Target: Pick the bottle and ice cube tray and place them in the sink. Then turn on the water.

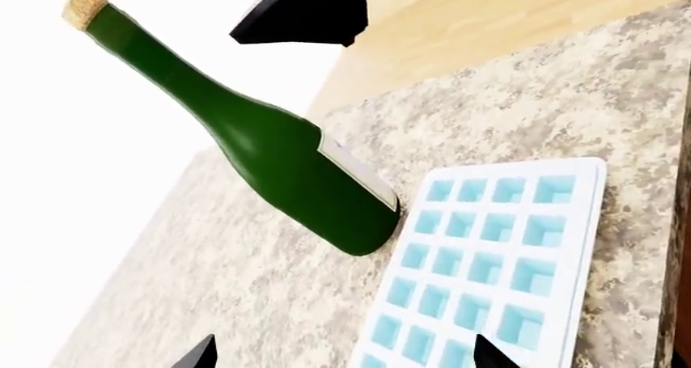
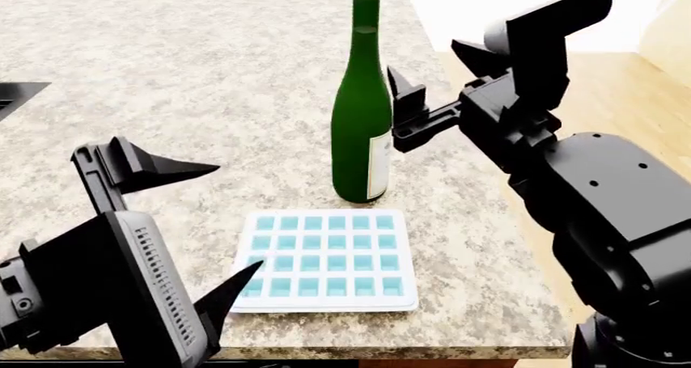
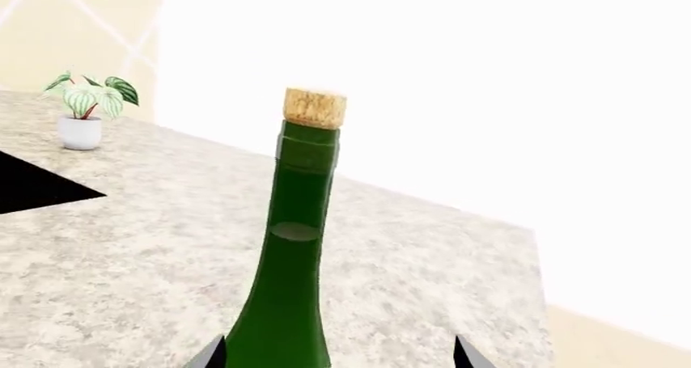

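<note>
The bottle (image 2: 361, 117) stands upright near the counter's (image 2: 194, 77) right edge. It is glass, heavy and slippery, so grab its wide body. The right gripper (image 2: 416, 113) waits beside it, jaws apart. The ice cube tray (image 2: 324, 260) lies flat by the front edge, light and stiff. The left gripper (image 2: 189, 222) is apart too.

Countertop (image 2: 194, 77): speckled beige-grey granite, fills most of head view, near edge and right edge both visible. Wood floor (image 2: 616, 85) in light plank finish shows past the counter's right edge; same floor (image 1: 486, 20) appears beyond the counter in left wrist view. Small potted plant (image 3: 89, 113), green-and-white striped leaves in a white pot, stands upright on the counter far back, seen only in right wrist view. Pale wall (image 3: 65, 28) with faint diagonal lines behind the plant. Rest of backdrop is blank white.
</note>
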Controlling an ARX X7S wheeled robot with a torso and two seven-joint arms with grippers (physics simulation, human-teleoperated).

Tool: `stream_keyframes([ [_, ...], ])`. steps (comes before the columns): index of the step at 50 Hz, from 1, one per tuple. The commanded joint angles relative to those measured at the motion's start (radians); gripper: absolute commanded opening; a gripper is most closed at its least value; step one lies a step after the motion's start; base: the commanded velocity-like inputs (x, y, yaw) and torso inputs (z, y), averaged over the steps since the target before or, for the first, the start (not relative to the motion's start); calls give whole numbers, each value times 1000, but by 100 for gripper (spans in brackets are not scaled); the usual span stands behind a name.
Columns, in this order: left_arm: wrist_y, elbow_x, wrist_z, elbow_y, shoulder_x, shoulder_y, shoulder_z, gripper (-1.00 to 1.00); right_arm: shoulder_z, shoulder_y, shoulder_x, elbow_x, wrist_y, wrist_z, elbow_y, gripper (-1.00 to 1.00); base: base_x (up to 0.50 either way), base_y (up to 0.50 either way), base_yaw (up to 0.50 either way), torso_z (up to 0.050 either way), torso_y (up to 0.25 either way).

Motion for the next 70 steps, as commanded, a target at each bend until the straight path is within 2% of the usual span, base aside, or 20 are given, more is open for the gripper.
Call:
stream_keyframes([
  [1,16,1,-5,-6,-4,-7,9,100,-28,58,-26,14,15,-18,53,100,0,0,0,0,0],
  [10,33,2,-13,-12,-12,3,6,100,-27,107,-68,45,45,-25,115,100,0,0,0,0,0],
  [18,51,3,-18,-17,-15,17,5,100,-28,263,-67,105,253,-17,133,100,0,0,0,0,0],
  [28,60,-16,-22,-21,-26,20,-10,100,-79,361,-81,133,380,-30,222,100,0,0,0,0,0],
  [45,104,-13,-35,-25,-42,59,-26,100,-189,433,-108,53,252,-60,482,100,0,0,0,0,0],
  [70,124,-35,-54,-26,-53,65,-44,100,-254,470,-156,23,170,-85,662,100,0,0,0,0,0],
])
